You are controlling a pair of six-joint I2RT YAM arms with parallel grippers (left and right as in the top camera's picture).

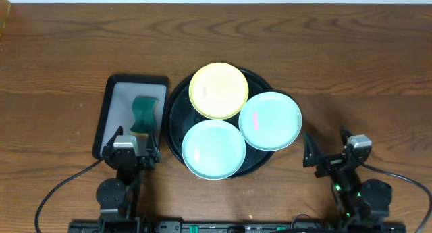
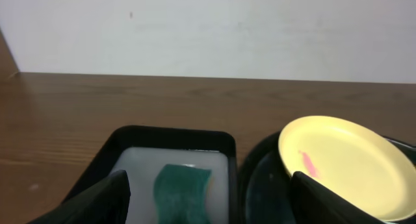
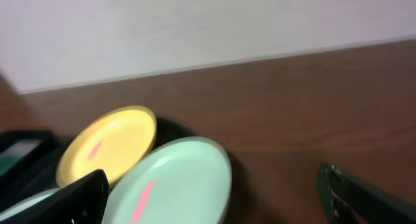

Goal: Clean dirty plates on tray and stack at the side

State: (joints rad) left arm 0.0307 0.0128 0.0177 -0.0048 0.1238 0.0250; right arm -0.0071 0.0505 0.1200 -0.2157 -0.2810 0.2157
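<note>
Both grippers are being held raised at the near edge of the table (image 1: 67,50), closest to the wrist cameras. Nothing is being gripped by the left gripper (image 1: 133,140): its jaws are being held wide apart above the near end of a small rectangular black tray (image 1: 108,111), and a green sponge (image 1: 143,113) is being shown between its fingers in the left wrist view. Nothing is being gripped by the right gripper (image 1: 327,148) either; its jaws are being held fully apart over bare wood, just to the right of the large round black tray (image 1: 175,118). All three plates are being carried by that round tray, which is lying beside the rectangular one, to its right. The far part of the tray is being taken up by the yellow plate (image 1: 218,90), on which a reddish smear (image 2: 307,162) is being shown. The right side is being covered by one pale mint plate (image 1: 270,120), which is reaching out past the tray's rim and is bearing a red streak of its own. The near side is being covered by the second mint plate (image 1: 213,148), likewise marked faintly with red and likewise overhanging the rim. The three plates are being crowded together, edges meeting at the tray's middle.
</note>
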